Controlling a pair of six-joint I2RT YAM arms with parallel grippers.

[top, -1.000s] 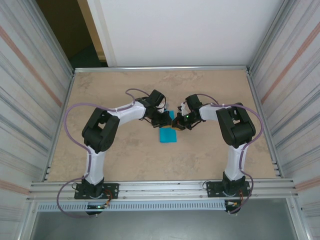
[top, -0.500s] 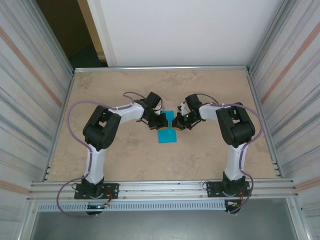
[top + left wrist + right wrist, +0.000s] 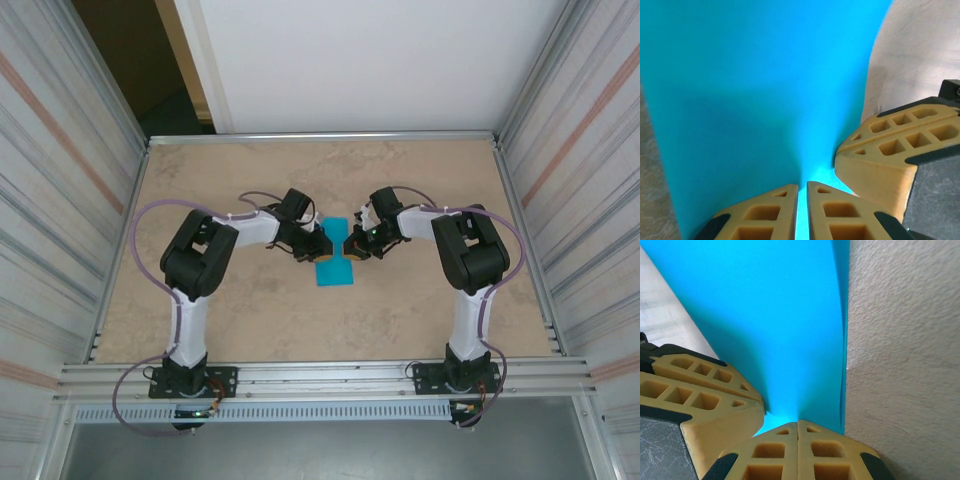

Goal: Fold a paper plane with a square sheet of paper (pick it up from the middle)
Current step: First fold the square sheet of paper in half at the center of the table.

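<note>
Leftward swings the left arm's elbow, and the left gripper point(image 3: 319, 246) has slid back a touch, so more turquoise shows between the two wrists than a second ago. Both grippers meet at the waist of the sheet of paper point(image 3: 335, 272), a narrow folded strip in the middle of the table point(image 3: 420, 310). In the left wrist view we see the fingers all but closed, with a sliver of blue showing between them. The right gripper point(image 3: 350, 244) is clamped tight on the opposite edge (pads flush in its own camera). We judge this a creasing step, with no plane formed yet. Next, one pinch should anchor while the left gripper slides on leftward along the paper, gently and in step, since thin paper slips or tears.
</note>
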